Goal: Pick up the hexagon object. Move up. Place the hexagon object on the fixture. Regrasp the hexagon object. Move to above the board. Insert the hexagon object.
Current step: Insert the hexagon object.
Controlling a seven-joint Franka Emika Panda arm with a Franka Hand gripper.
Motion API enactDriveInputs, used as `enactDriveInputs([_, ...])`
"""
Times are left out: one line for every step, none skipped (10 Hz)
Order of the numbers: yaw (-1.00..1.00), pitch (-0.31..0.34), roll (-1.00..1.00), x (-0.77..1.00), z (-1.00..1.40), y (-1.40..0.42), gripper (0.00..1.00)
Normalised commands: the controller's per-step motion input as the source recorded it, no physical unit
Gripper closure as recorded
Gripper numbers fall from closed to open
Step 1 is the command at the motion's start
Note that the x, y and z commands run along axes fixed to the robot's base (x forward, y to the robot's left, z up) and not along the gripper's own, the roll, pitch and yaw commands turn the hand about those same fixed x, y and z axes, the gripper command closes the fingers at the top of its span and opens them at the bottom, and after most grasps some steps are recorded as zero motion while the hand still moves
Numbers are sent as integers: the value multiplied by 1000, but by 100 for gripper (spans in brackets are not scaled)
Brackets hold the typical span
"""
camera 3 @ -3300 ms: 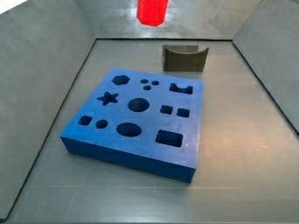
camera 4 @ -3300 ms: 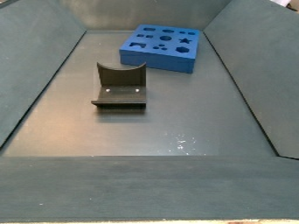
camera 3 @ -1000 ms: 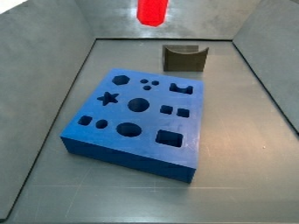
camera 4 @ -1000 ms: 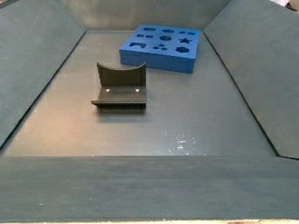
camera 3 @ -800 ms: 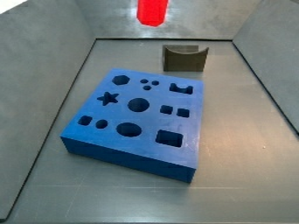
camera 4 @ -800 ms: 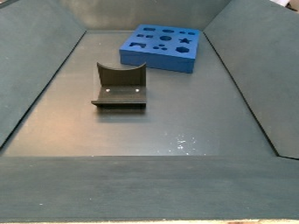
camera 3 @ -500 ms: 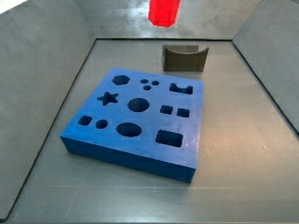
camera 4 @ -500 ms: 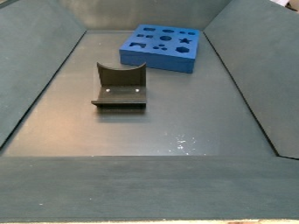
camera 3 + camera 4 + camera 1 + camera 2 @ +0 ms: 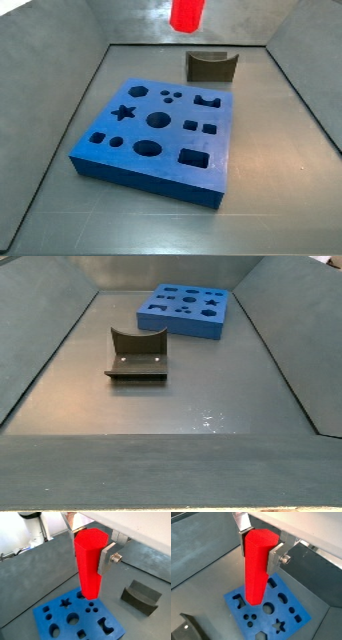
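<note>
I have the gripper [image 9: 93, 547] up high in the bin, its two silver fingers [image 9: 107, 558] clamped on the upper end of the red hexagon bar [image 9: 89, 564]. In both wrist views the bar hangs straight down between the plates, its six-sided end face turned toward the camera and its lower end pointing down toward the blue board [image 9: 80, 619]. In the second wrist picture the same hold shows: gripper [image 9: 261, 546], a finger [image 9: 275, 557] pressed flat against a side of the bar [image 9: 256, 567], and the board [image 9: 271, 614] below it. I cannot tell which cut-out the bar lines up with.

In a side view only the lower part of the bar [image 9: 189, 12] shows, at the top edge of the picture, well above the floor and up beyond the fixture [image 9: 211, 66]. The gripper itself is out of sight there.

The board [image 9: 154, 130] lies flat on the grey floor with its star, round, square and six-sided holes all open. The fixture stands apart from it, nearer the back wall in that view. From the opposite side, the fixture [image 9: 138, 353] sits on its base plate in the middle of the floor, curved notch on top, with the board [image 9: 190, 308] behind it. Nothing rests on the fixture.
</note>
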Motion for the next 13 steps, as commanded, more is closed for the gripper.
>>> enactDriveInputs([-83, -57, -79, -374, -17, 729, 100])
enactDriveInputs([-534, 0, 0, -400, -140, 374, 100])
enactDriveInputs([-866, -7, 1, -374, -117, 46, 100])
enactDriveInputs([-880, -6, 0, -266, -126, 11, 100])
enactDriveInputs([0, 10, 0, 0, 0, 0, 100])
enactDriveInputs([-517, 0, 0, -474, -143, 371, 100])
enactDriveInputs([-274, 0, 0, -603, -114, 603, 100])
enactDriveInputs([0, 0, 0, -694, -86, 877, 100])
enactDriveInputs([6, -16, -51, -606, -131, 969, 100])
enactDriveInputs([0, -9, -19, -569, -123, 971, 100])
enactDriveInputs([-960, -9, 0, -229, -186, 0, 100])
enactDriveInputs([-1000, 0, 0, 0, -269, 0, 100])
enactDriveInputs([-1000, 0, 0, 0, -280, 0, 100])
